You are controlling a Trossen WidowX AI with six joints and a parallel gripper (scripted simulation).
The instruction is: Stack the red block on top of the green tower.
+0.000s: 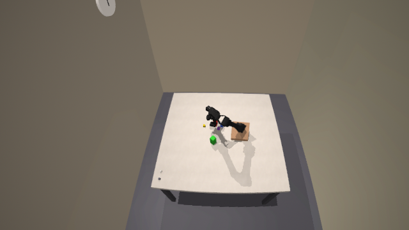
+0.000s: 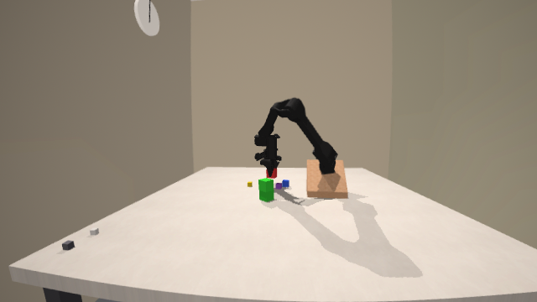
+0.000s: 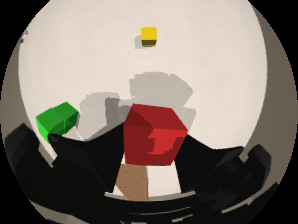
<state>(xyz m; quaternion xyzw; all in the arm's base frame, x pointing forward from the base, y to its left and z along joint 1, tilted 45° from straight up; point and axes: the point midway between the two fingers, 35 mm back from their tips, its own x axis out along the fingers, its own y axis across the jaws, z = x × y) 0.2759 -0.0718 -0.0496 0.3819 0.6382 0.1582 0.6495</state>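
Note:
The red block is held between the fingers, above the table top. My gripper is shut on it, pointing down. In the top view only a sliver of the red block shows beside the dark gripper. The green tower stands upright, two blocks high. It is nearer the exterior camera than my gripper is, and at the left in the wrist view. In the exterior view the red block shows just above and behind the tower's top, apart from it.
A yellow block, a purple block and a blue block lie near my gripper. The arm stands on a brown board. A white block and a dark block lie near the table's left edge.

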